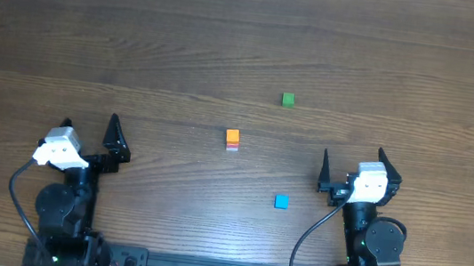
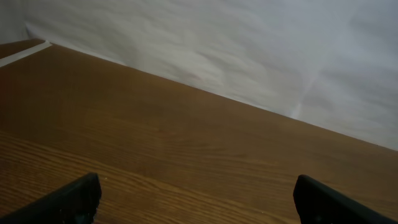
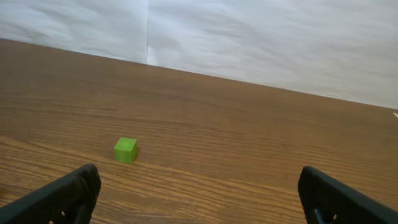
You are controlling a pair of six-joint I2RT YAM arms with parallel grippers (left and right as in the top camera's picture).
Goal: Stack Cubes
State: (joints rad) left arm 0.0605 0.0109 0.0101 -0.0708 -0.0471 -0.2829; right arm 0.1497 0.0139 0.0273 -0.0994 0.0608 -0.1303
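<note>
Along the near edge of the counter [image 1: 230, 34], left side: left gripper [image 1: 90, 123], fingers spread wide, holding nothing. Same edge, right side: right gripper [image 1: 353, 155], fingers likewise wide apart and empty.

About mid-counter: orange cube [image 1: 233, 136], seemingly resting on a paler pinkish cube [image 1: 232, 148], though too small to tell for certain. Toward the far edge, right of the middle: green cube [image 1: 288, 99], alone and well apart from the rest. Closer to the near edge, near the right gripper: blue cube [image 1: 281, 202], also alone.

Judging from this layout, a stack barely begun, with green and blue yet to go on.

Risks from here:
- Closing off-centre on so small a cube, squeezing it out sideways or twisting it in the grip.
- Coming down crooked over the orange cube and nudging it off whatever lies beneath.
- Releasing too high or with overhang, tipping the pile.
- Sending both arms toward mid-counter together and clashing there.
</note>
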